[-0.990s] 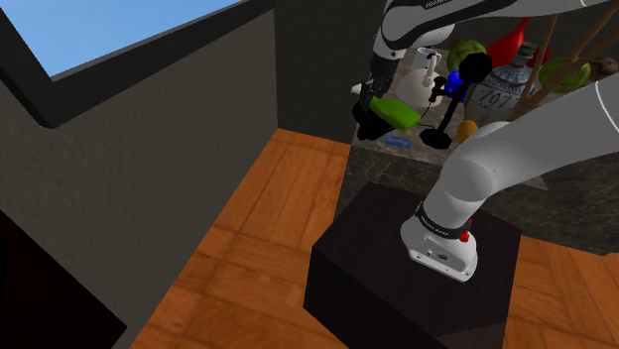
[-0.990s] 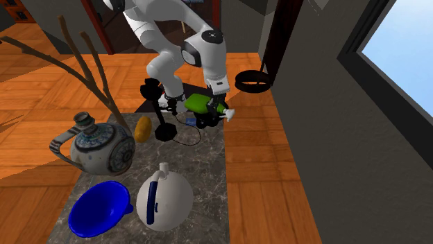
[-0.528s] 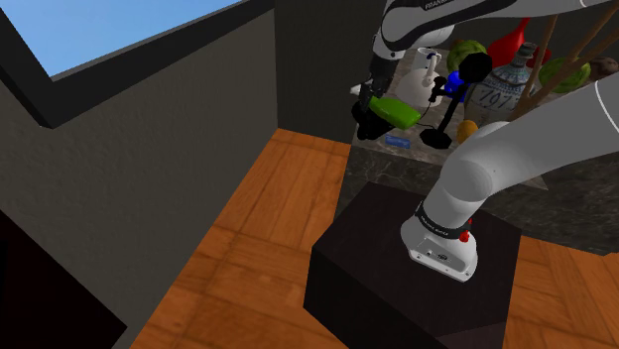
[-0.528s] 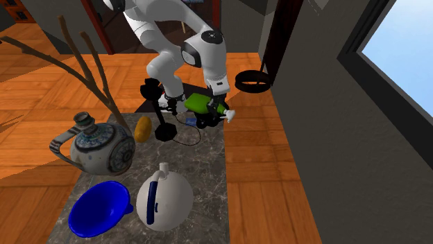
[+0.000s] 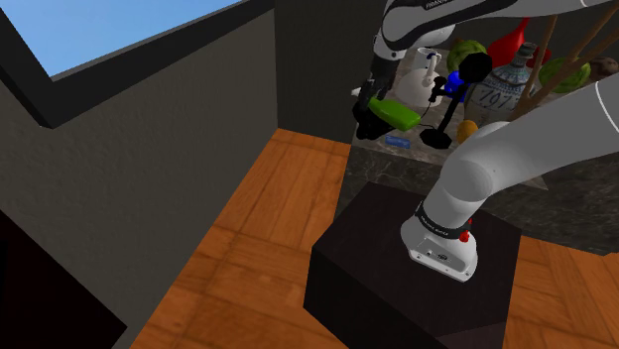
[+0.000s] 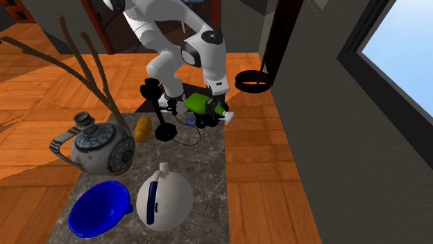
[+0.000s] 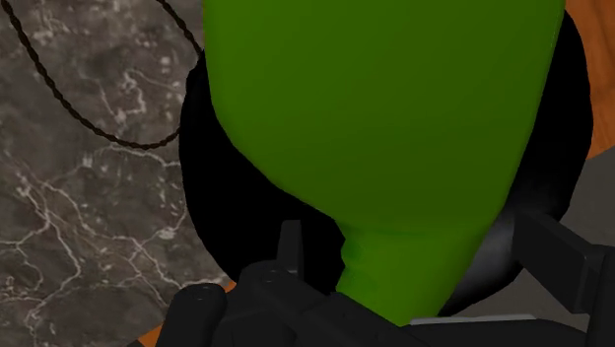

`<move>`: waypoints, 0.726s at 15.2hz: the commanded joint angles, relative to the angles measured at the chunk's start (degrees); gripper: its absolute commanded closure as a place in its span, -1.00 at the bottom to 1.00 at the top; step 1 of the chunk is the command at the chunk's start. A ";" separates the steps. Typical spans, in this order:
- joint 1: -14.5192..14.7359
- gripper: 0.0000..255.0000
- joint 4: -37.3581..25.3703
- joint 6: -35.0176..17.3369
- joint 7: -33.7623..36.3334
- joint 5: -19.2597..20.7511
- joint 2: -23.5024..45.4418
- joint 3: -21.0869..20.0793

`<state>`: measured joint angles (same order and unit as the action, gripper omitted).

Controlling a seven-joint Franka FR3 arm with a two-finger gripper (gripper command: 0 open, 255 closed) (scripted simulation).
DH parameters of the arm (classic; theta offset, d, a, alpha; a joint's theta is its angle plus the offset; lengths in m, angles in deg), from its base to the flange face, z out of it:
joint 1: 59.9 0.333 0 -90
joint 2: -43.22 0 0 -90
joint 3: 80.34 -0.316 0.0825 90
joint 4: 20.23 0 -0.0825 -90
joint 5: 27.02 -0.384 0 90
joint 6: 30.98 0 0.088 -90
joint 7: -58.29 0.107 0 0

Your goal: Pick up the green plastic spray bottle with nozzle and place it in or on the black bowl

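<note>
Hardly anything moved: green spray bottle (image 7: pixel 394 118) shifted a touch, lying on black bowl (image 7: pixel 202 177). Neck between the open gripper (image 7: pixel 414 286) fingers. Release judged next.

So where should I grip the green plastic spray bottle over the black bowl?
Probably the narrow neck, from above: the green plastic spray bottle lies on its side over the round black bowl, and its body flares wide beyond it.
</note>
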<state>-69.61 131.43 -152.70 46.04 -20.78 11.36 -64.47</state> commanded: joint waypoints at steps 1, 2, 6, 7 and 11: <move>-0.07 -1.00 -2.03 3.40 0.07 -0.07 -1.30 -0.35; -0.09 -1.00 -3.48 5.58 0.11 -0.13 -2.04 -0.58; -0.10 -1.00 -4.67 7.27 0.13 -0.20 -2.55 -0.75; -0.10 -1.00 -4.67 7.27 0.13 -0.20 -2.55 -0.75; -0.10 -1.00 -4.67 7.27 0.13 -0.20 -2.55 -0.75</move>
